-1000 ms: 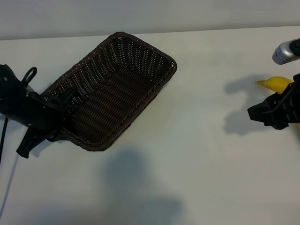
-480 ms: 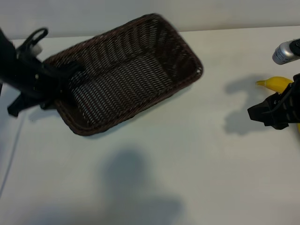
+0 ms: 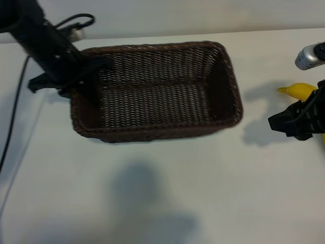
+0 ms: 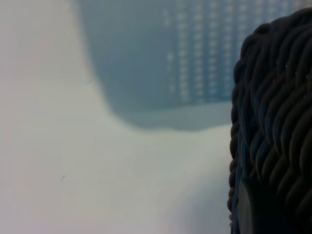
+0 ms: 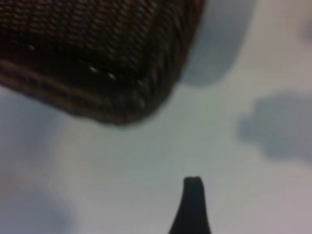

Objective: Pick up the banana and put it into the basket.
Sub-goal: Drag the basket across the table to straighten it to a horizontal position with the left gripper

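The dark brown wicker basket hangs lengthwise above the middle of the table. My left gripper is shut on its left rim. The left wrist view shows that rim close up, with the basket's shadow on the table beyond it. The yellow banana lies at the far right, partly hidden behind my right gripper. That gripper is open with nothing between its fingers. In the right wrist view one dark fingertip shows over bare table, and a corner of the basket lies farther off.
A silver cylindrical part of my right arm shows at the right edge. A black cable trails down the left side. White table stretches in front of the basket and between it and the right gripper.
The left arm has swung the basket from a slant to lie level, carrying it right and toward the back. The right gripper and banana have not moved.
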You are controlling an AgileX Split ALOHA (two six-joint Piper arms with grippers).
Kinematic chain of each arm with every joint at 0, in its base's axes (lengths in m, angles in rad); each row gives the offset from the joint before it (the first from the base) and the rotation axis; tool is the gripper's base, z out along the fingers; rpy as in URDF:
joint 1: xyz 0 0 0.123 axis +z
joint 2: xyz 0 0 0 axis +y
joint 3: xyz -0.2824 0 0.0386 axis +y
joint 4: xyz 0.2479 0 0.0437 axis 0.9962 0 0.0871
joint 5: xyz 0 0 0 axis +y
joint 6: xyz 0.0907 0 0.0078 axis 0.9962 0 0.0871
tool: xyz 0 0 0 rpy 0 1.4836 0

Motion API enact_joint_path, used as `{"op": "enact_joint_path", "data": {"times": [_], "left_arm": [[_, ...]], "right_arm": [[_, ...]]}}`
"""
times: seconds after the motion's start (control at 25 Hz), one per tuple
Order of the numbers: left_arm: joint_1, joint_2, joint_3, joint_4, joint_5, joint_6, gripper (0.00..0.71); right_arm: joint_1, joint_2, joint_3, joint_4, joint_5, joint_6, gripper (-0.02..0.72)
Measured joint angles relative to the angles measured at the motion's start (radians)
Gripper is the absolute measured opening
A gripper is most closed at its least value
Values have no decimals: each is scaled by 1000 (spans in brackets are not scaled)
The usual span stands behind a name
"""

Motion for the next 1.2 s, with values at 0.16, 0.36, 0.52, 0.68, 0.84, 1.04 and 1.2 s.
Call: {"op": "enact_joint_path", "data": {"times": [0.16,0.36,0.52,0.68,0.84,1.04,1.2], "left_arm": [[-45,52,-8,-8,-31,14,157],[-73,104,-8,-5,-87,17,157],[-103,140,-8,-5,-118,17,157],[-113,161,-8,-19,-142,18,155],[-113,170,-8,-18,-146,18,155],[-113,170,-9,-18,-146,18,157],[-113,170,-10,-18,-145,18,275]], "right_arm": [[0,0,0,0,0,-1,605],[0,0,0,0,0,-1,605],[0,0,0,0,0,-1,605],[0,0,0,0,1,-1,605],[0,0,0,0,1,-1,605],[0,0,0,0,1,-1,605],[0,0,0,0,1,-1,605]]}}
